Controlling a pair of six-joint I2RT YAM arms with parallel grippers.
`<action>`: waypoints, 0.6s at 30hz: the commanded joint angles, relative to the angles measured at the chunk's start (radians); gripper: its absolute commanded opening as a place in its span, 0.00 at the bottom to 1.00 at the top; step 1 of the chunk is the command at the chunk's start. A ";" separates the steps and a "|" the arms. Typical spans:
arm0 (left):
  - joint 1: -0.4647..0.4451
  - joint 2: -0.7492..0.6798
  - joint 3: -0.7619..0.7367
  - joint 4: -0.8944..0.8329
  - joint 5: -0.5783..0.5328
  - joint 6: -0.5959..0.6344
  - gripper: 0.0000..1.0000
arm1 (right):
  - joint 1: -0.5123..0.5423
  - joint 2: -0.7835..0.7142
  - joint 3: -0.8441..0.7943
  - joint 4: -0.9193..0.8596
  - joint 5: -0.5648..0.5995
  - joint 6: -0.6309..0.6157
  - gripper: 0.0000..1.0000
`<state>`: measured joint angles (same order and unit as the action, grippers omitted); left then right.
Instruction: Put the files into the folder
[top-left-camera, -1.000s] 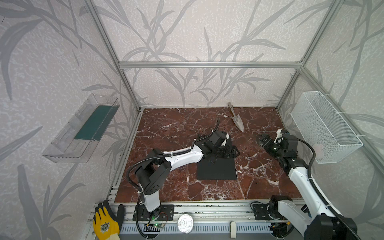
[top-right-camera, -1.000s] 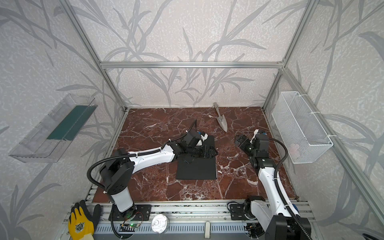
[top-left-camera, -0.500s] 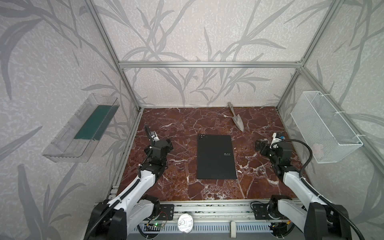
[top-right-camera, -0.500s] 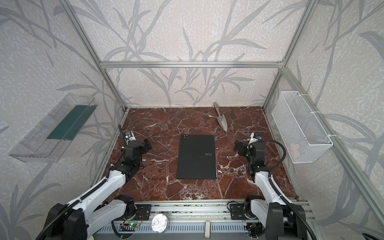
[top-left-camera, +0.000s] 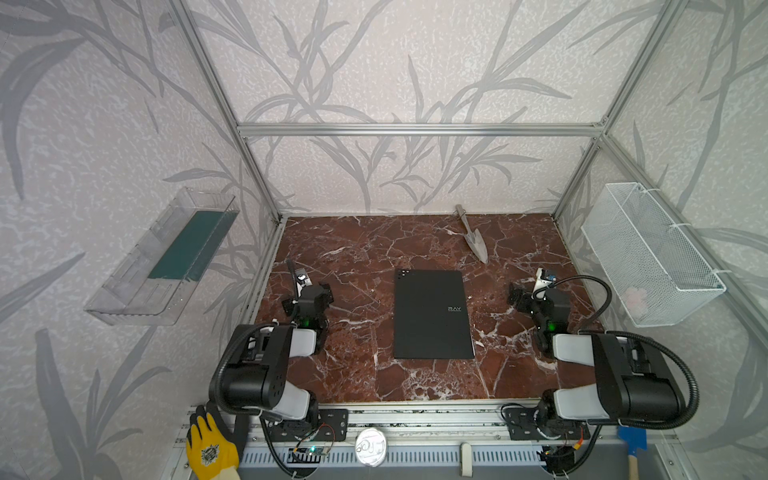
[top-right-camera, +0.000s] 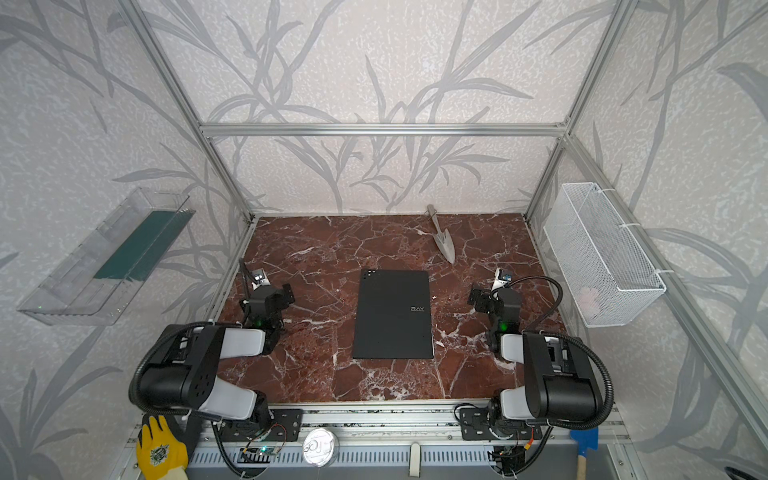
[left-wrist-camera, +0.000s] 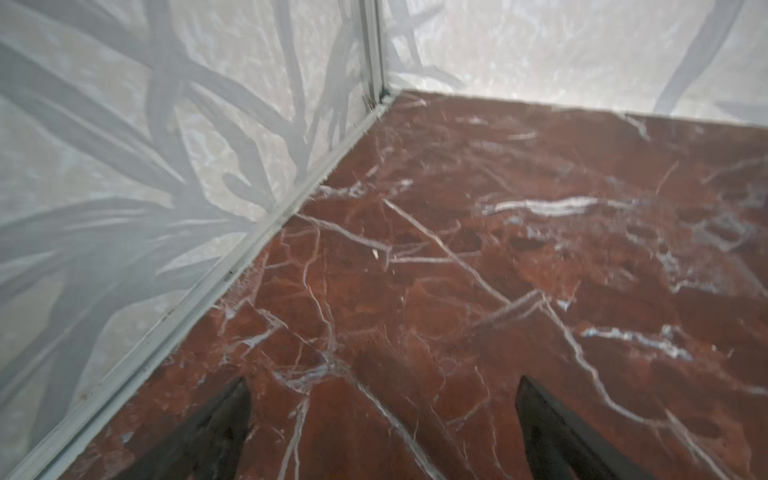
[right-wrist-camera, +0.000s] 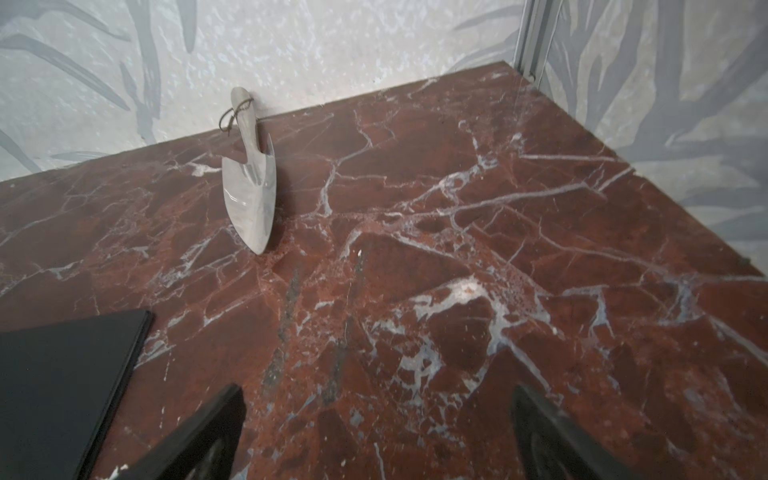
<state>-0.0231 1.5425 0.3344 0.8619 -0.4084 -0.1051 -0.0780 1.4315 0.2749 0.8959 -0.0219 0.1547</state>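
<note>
Both top views: folder (top-left-camera: 432, 316) (top-right-camera: 392, 316) lies closed and flat in the middle of the table (top-left-camera: 353, 257), "RAY" lettering up. Left gripper (top-left-camera: 309, 293) (top-right-camera: 268, 297) sits low near the table's left edge, well apart from the folder. Right gripper (top-left-camera: 538, 297) (top-right-camera: 494, 301) mirrors it on the right side, also clear of the folder. Both arms are folded back toward their bases. Trowel (top-left-camera: 473, 239) lies at the back, handle at the rear wall. Tray (top-left-camera: 137, 286) on the left wall holds a green pad (top-left-camera: 187, 245); basket (top-left-camera: 648, 253) hangs on the right wall.

Left wrist: left gripper (left-wrist-camera: 384, 386) released, fingers spread wide, nothing between them, bare marble below.

Right wrist: right gripper (right-wrist-camera: 376, 390) released, fingers wide, empty. A folder (right-wrist-camera: 62, 374) corner shows beside one finger, apart from it. Trowel (right-wrist-camera: 249, 195) ahead, tip toward the gripper.
</note>
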 joint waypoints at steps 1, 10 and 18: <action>0.014 0.035 0.021 0.143 0.079 0.047 0.99 | 0.021 0.058 -0.068 0.282 -0.024 -0.057 0.99; 0.011 0.032 0.023 0.135 0.091 0.052 0.99 | 0.136 0.168 0.048 0.202 0.016 -0.186 0.99; 0.013 0.033 0.024 0.132 0.092 0.052 0.99 | 0.142 0.156 0.052 0.176 0.046 -0.188 0.99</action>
